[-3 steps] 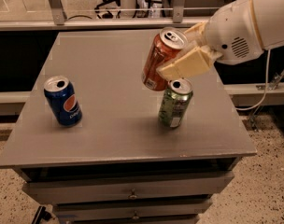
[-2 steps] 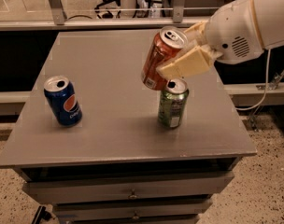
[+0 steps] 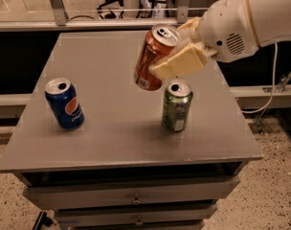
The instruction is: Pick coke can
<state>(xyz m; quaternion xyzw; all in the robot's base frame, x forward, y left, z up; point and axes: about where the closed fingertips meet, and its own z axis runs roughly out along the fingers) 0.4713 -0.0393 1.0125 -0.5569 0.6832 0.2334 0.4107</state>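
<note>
The step in hand looks like the lift that completes the pick. The red-orange aluminium coke can with white script and a silver top [image 3: 152, 56] hangs clear of the flat grey table top [image 3: 112, 143], above its middle and towards the far right. It is tilted, with its top leaning right and away and its base down to the left.

To do this well, the arm should rise straight up with steady clamping force. A tilted can may twist or slide between smooth pads. Sideways or downward drift is the main risk, because the green aluminium can [image 3: 176, 105] stands upright just below and slightly to the right of the held can. A knock there would topple it. The blue Pepsi can [image 3: 64, 103] stands well apart on the near left and is no concern.

The two-finger gripper [image 3: 168, 51], at the end of the bulky white arm [image 3: 231, 25] that reaches in from the right, is closed around the coke can's body. Its opening is about the can's width. One cream finger [image 3: 181, 63] lies across the can's near side. The other shows at the far side by the rim. It touches nothing else.
</note>
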